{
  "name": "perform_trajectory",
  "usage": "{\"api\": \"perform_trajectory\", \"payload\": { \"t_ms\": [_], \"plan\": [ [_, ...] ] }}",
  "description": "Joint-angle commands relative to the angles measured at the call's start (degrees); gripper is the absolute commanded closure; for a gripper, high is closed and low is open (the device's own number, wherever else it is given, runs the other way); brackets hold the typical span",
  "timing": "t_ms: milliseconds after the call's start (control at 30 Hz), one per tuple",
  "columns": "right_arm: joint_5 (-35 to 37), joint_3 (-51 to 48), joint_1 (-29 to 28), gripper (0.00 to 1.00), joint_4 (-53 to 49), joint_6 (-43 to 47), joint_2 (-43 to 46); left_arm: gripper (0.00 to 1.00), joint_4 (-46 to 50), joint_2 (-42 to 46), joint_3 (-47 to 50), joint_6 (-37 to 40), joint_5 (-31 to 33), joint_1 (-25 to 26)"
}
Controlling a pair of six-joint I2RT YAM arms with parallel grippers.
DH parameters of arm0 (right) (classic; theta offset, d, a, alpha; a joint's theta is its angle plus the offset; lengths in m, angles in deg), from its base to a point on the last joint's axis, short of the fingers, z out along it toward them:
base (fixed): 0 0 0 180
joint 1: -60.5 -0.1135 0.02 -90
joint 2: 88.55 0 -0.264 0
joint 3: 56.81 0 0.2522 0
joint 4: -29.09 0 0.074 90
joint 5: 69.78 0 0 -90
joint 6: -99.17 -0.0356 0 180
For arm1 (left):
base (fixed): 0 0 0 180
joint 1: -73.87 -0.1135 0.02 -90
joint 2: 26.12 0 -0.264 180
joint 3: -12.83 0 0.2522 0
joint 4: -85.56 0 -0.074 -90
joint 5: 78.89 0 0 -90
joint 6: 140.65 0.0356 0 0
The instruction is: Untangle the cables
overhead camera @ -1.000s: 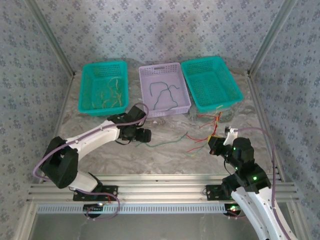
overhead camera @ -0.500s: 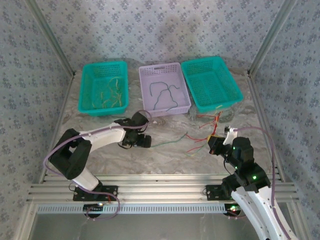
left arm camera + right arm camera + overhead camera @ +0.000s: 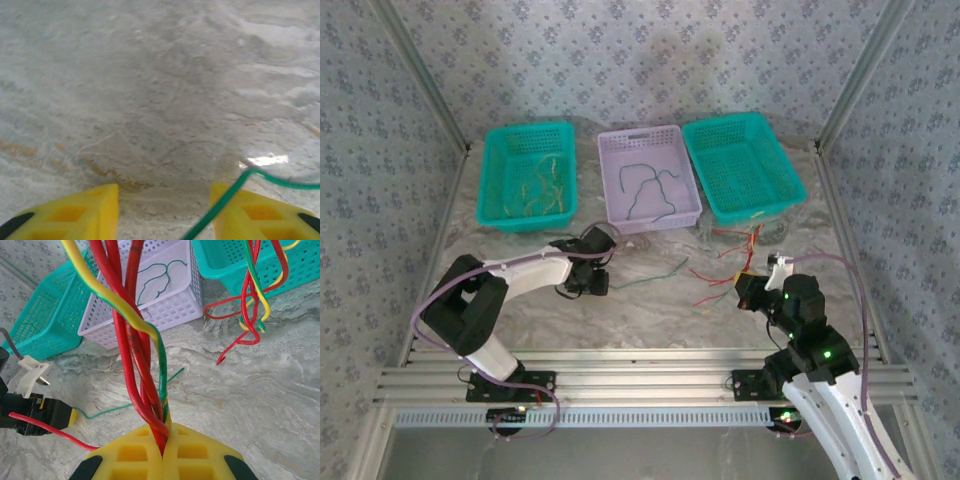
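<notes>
- Between the yellow fingers of the right end effector [image 3: 164, 442], a bunch of cables [image 3: 137, 345] is pinched tight. There are red ones, and a yellow-and-green striped one, all twisted round each other as they come up out of the grip.
- Across from it, the left end effector [image 3: 165, 200] sits low over the table [image 3: 150, 100]. Its fingers are partway apart, with bare table showing between them.
- One green wire [image 3: 222, 202] lies over the edge of the left end effector's right finger. It does not look squeezed.
- From above, that green wire [image 3: 650, 275] runs along the table toward some loose red wires [image 3: 720, 285] near the right end effector [image 3: 752, 290].
- These wires look very thin, light and bendy. They will likely flop, keep their curls, and slip through a loose grip.
- Fingers would have to close almost all the way to hold just one.
- A good place to grab looks like a free end or a straight bit, away from the twisted part. A hard pull could make the knot tighter, so a slow pull looks safer.
- Farther back, a purple basket [image 3: 650, 135] holds a dark green wire, and a teal basket [image 3: 490, 175] holds yellow ones.
</notes>
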Motion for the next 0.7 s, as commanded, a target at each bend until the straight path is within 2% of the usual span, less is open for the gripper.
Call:
{"api": "perform_trajectory", "payload": {
  "t_ms": [0, 233, 667],
  "plan": [
    [-0.72, -0.41, 0.39, 1.0, 1.16, 0.78, 0.58, 0.61, -4.81, -1.53, 1.35, -0.31, -7.26, 0.88],
    [-0.72, -0.27, 0.51, 1.0, 0.99, 0.78, 0.58, 0.78, -4.91, -1.07, 1.66, -0.49, -7.85, 0.92],
    [-0.99, -1.19, 0.46, 1.0, 1.56, 0.47, 1.38, 0.95, -2.14, 2.24, 0.67, -0.28, -7.84, 0.92]
  ]
}}
